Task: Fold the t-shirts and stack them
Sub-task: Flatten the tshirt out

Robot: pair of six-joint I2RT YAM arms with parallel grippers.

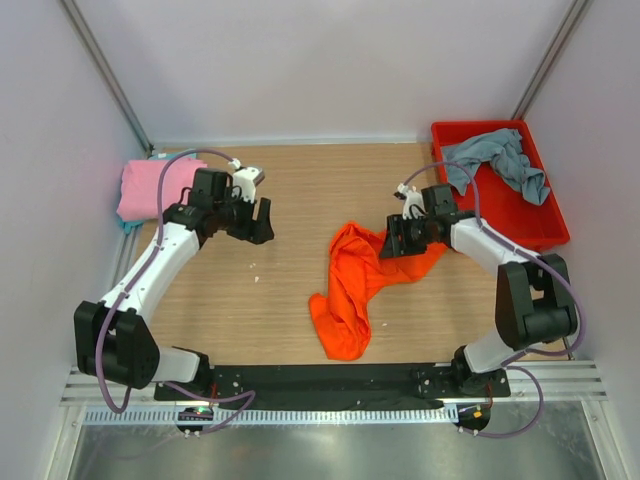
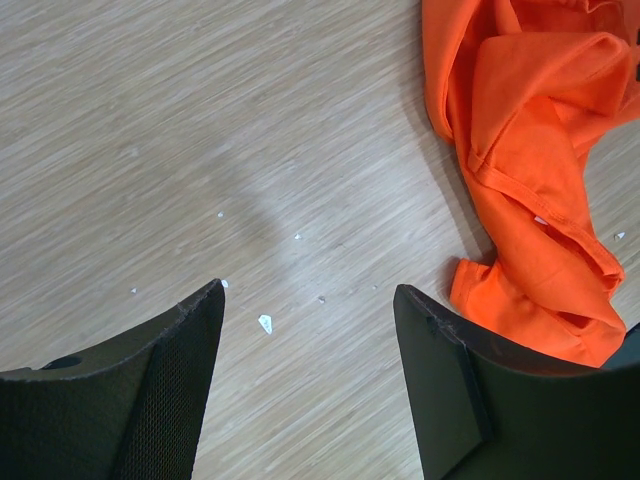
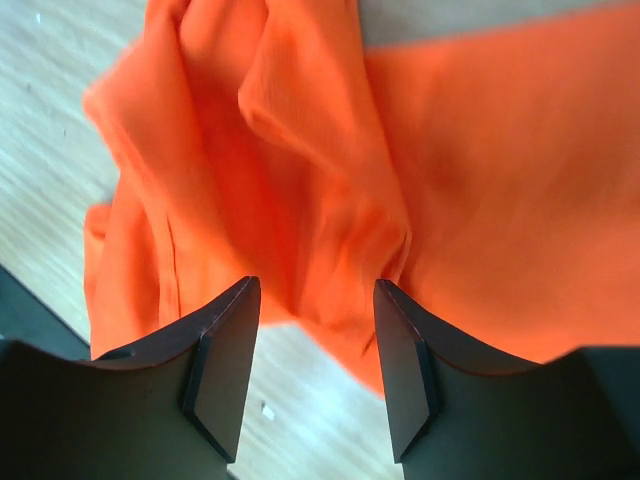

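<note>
Top view: the orange t-shirt [image 1: 352,285] lies crumpled mid-worktop [image 1: 300,180], with bare wood to its left. The pink t-shirt [image 1: 145,188] sits at the far left edge.
Left wrist: the left tool [image 2: 308,290] gapes over bare wood, the orange hem to its right.
Right wrist: the right tool [image 3: 315,283] is spread above orange folds.

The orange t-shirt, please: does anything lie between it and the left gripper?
Nothing visible does. Only bare wooden table with a few tiny white specks separates the open left gripper from the orange t-shirt, which lies crumpled to its right. The right gripper, also open, is at the shirt's opposite edge.
</note>
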